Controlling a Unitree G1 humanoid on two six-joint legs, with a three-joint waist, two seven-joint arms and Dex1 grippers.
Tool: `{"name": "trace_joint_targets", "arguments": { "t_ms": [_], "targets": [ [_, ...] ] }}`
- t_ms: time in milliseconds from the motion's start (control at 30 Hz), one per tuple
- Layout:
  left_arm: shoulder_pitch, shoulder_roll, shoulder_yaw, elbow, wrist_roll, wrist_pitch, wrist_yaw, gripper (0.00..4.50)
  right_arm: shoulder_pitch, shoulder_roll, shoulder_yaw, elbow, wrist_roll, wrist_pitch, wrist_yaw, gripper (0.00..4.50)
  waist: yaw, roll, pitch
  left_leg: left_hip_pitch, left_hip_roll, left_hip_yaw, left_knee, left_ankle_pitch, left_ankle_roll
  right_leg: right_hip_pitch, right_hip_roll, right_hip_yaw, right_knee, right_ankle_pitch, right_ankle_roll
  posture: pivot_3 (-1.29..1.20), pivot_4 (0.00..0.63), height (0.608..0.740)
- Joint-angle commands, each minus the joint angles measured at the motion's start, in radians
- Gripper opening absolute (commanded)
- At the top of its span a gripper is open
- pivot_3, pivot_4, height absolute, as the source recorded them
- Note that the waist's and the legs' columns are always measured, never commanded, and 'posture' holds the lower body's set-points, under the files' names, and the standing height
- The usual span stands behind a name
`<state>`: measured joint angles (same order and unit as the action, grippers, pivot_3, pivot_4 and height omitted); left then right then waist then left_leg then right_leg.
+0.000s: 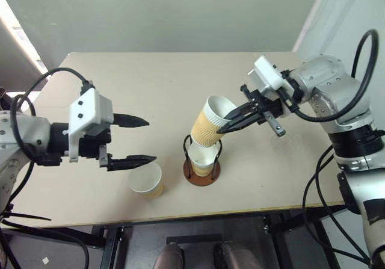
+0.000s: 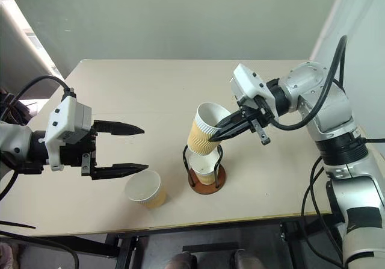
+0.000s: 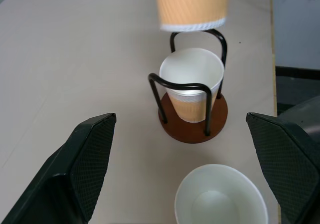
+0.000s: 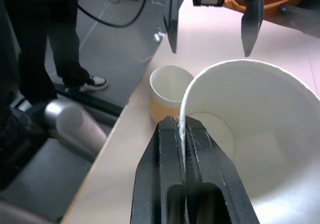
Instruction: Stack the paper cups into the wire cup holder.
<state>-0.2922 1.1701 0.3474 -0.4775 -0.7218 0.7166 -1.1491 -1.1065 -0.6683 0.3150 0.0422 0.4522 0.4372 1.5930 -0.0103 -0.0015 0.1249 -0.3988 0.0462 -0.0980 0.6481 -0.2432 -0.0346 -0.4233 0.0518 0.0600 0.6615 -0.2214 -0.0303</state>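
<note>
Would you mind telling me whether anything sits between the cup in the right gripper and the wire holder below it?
Nothing visible does. The held cup, pinched by its rim in the right gripper, hangs tilted just above the wire cup holder, where one cup already sits.

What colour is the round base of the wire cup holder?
Reddish-brown, under the black wire loops of the wire cup holder; the left wrist view shows it best.

A beige counter [image 1: 180,88] with rounded far corners is seen on black metal legs [image 1: 111,245]. Behind it, toward twelve o'clock, a plain grey-green wall [image 1: 180,10] is seen. At about ten o'clock, bright daylight is let in at a window edge [image 1: 18,34]. A white wall panel [image 1: 349,16] stands at two o'clock. In the right wrist view, a grey floor [image 4: 120,53] is shown with black cables [image 4: 115,13] and a person's dark trouser legs [image 4: 65,43].
</note>
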Motion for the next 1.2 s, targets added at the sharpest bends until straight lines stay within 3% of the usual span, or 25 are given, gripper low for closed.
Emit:
{"name": "trace_joint_targets", "arguments": {
  "t_ms": [33,200,300,633,700,933,1200],
  "targets": [
    [0.012,0.015,0.05,-0.024,-0.009,0.0,0.004,4.5,0.003,0.013,0.001,-0.006,-0.036,-0.038,0.005,0.03,0.0,0.0,0.0,0.0,0.0,0.0,0.0,0.0,0.0,0.0,0.0,0.0,0.0,0.0,0.0,0.0,0.15,0.74],
    [0.027,0.011,0.055,-0.033,-0.009,0.0,0.016,4.5,0.003,0.036,0.005,0.0,-0.058,-0.046,0.012,0.03,0.001,0.0,0.0,-0.001,0.0,0.0,0.0,0.0,0.0,-0.001,0.0,-0.001,0.0,0.001,0.001,0.0,0.15,0.74],
    [0.03,0.007,0.05,-0.039,-0.009,0.0,0.026,4.5,0.008,0.038,0.016,0.005,-0.077,-0.058,0.02,0.63,0.002,0.0,0.0,-0.001,0.0,0.0,-0.001,0.0,0.0,-0.001,0.0,-0.001,0.0,0.001,0.001,0.0,0.15,0.74],
    [0.033,0.013,0.051,-0.037,-0.008,0.003,0.034,4.5,0.024,0.014,0.055,0.011,-0.091,-0.091,0.021,3.97,0.002,0.0,0.0,-0.001,0.0,0.0,-0.001,0.0,0.0,-0.001,0.0,-0.001,0.0,0.0,0.001,0.0,0.15,0.74],
    [0.033,0.015,0.051,-0.034,-0.007,0.002,0.032,4.5,0.024,0.018,0.049,0.009,-0.089,-0.088,0.021,4.47,0.002,0.0,0.0,-0.001,0.0,0.0,-0.001,0.0,0.0,-0.001,0.0,-0.001,0.0,0.0,0.001,0.0,0.15,0.74],
    [0.038,0.041,0.059,0.0,0.013,-0.013,0.006,4.5,0.004,-0.085,0.054,-0.044,0.086,-0.03,0.021,4.47,0.01,0.0,0.0,-0.002,0.0,0.0,-0.001,0.0,0.0,0.0,0.0,-0.001,-0.002,0.0,0.001,0.0,0.15,0.74],
    [0.008,0.032,0.015,0.009,0.013,-0.024,0.014,4.5,-0.01,0.026,0.084,0.102,-0.192,-0.197,-0.066,4.47,-0.001,-0.001,0.0,0.0,0.001,0.0,-0.001,0.0,0.0,-0.001,0.001,-0.001,0.0,0.0,0.001,0.0,0.15,0.74]
  ]
}}
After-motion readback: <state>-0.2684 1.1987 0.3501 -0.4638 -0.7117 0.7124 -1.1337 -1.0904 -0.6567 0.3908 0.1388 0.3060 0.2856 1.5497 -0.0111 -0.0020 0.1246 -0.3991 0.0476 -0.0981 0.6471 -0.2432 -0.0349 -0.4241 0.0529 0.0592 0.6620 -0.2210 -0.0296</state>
